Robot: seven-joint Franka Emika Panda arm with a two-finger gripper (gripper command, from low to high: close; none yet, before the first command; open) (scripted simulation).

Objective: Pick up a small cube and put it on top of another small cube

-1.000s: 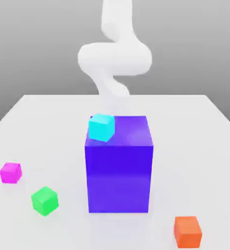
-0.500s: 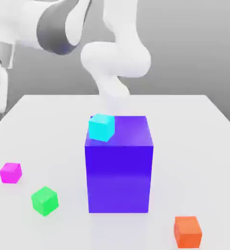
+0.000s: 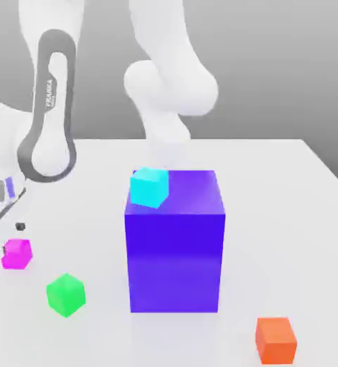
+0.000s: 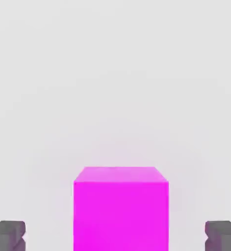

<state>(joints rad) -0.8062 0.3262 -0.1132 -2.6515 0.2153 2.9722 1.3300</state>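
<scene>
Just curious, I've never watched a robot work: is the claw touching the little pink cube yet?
Apart. In the hand view, the claw stands open, its fingertips showing bare table between them and the magenta cube.

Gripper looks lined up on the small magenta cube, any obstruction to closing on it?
Probably not. The gripper is open, with its fingertips on either side of the small magenta cube and gaps both sides. In the exterior view the small green cube and the big purple-blue block stand well apart from it.
</scene>
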